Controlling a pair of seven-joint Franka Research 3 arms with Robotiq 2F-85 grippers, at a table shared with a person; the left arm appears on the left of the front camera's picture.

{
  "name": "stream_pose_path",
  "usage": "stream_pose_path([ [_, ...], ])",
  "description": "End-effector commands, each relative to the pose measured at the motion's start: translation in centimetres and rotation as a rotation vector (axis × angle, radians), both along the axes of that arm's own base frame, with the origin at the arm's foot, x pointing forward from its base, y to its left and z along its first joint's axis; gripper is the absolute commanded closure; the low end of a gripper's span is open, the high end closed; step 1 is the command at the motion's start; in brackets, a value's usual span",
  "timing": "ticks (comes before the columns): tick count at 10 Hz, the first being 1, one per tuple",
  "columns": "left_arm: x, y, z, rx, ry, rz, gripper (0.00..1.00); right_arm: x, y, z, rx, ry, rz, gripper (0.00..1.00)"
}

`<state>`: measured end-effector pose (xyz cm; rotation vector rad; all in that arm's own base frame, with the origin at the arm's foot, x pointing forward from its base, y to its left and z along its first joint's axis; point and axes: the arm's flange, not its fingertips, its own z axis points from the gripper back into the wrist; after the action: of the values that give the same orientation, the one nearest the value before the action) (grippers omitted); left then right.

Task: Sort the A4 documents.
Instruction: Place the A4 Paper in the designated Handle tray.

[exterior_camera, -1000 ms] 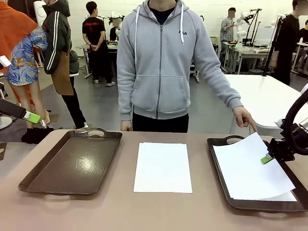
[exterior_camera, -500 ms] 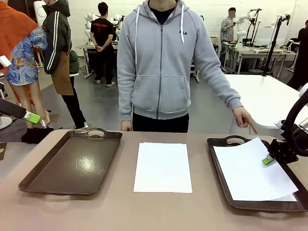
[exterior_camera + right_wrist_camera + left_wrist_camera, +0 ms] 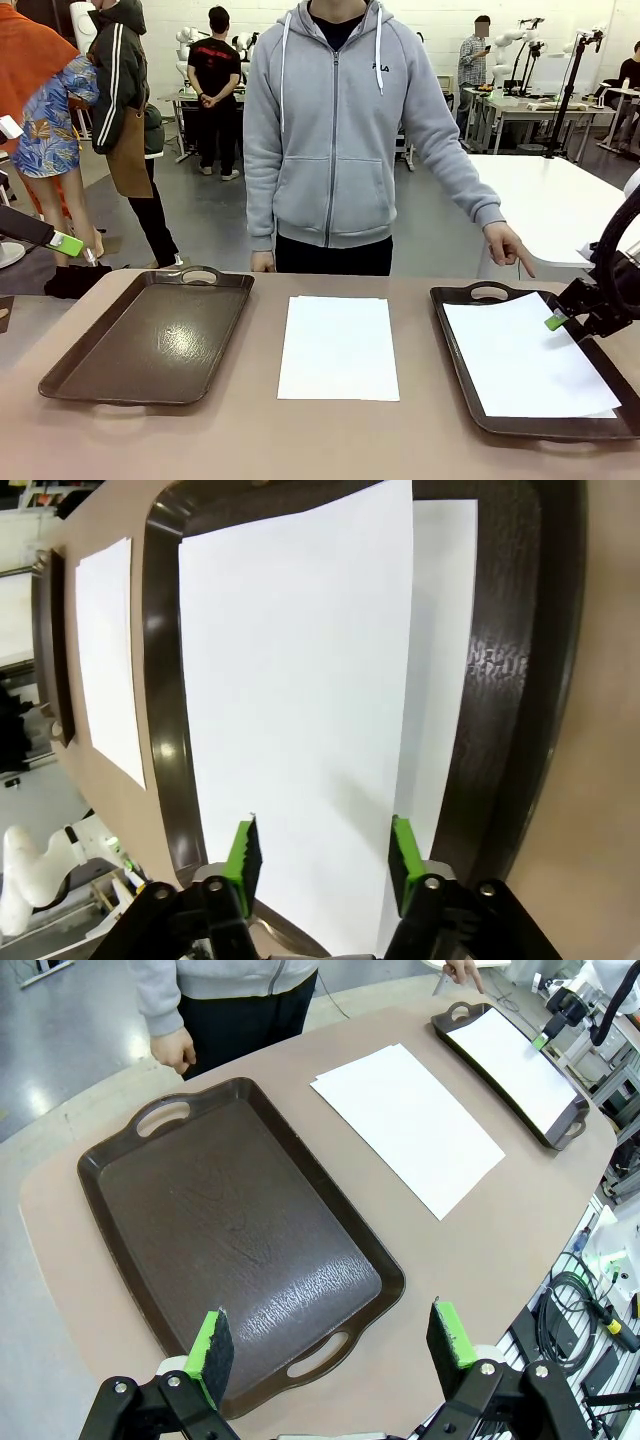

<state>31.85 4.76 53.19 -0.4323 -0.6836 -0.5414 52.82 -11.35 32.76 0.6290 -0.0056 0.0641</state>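
Plain white A4 documents lie in two places. A stack (image 3: 338,347) (image 3: 410,1120) (image 3: 105,650) rests on the table between the trays. A top sheet (image 3: 525,358) (image 3: 300,670) is still settling in the right brown tray (image 3: 452,340) (image 3: 160,680), over another sheet (image 3: 445,630) offset beneath it. My right gripper (image 3: 557,320) (image 3: 323,855) hovers open just above that top sheet's right edge, touching nothing. My left gripper (image 3: 68,243) (image 3: 330,1340) stands open and empty, high over the left tray's near end.
The left brown tray (image 3: 150,335) (image 3: 230,1220) holds nothing. A person in a grey hoodie stands at the far side, one hand (image 3: 508,243) pointing down toward the right tray's handle. Other people and tables stand farther back.
The sheet that my right gripper held lifted by its edge has been let go and is still settling into the right tray. The right gripper has opened and drawn slightly right. The left arm has not moved.
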Motion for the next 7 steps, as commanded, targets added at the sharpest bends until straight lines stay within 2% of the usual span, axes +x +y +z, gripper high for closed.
stream_pose_path([
  [1,0.1,0.1,-0.2,-0.008,-0.009,-0.012,0.00,-1.2,0.0,0.8,-0.061,0.006,-0.035,0.13],
  [2,0.1,0.1,-0.2,-0.008,-0.009,-0.012,0.00,-1.4,-0.1,1.0,-0.064,0.002,-0.043,0.25],
  [3,0.1,0.1,-0.2,-0.008,-0.009,-0.012,0.00,-1.6,-0.2,1.2,-0.061,-0.002,-0.049,0.00],
  [4,0.1,0.1,-0.2,-0.008,-0.009,-0.012,0.00,-1.7,-0.2,1.3,-0.061,-0.002,-0.053,0.07],
  [5,0.1,0.1,-0.2,-0.008,-0.009,-0.012,0.00,-1.9,0.2,1.3,-0.055,0.014,-0.024,0.00],
  [7,0.1,0.1,-0.2,-0.008,-0.009,-0.012,0.00,-0.8,-0.4,1.4,-0.031,-0.012,-0.032,0.00],
])
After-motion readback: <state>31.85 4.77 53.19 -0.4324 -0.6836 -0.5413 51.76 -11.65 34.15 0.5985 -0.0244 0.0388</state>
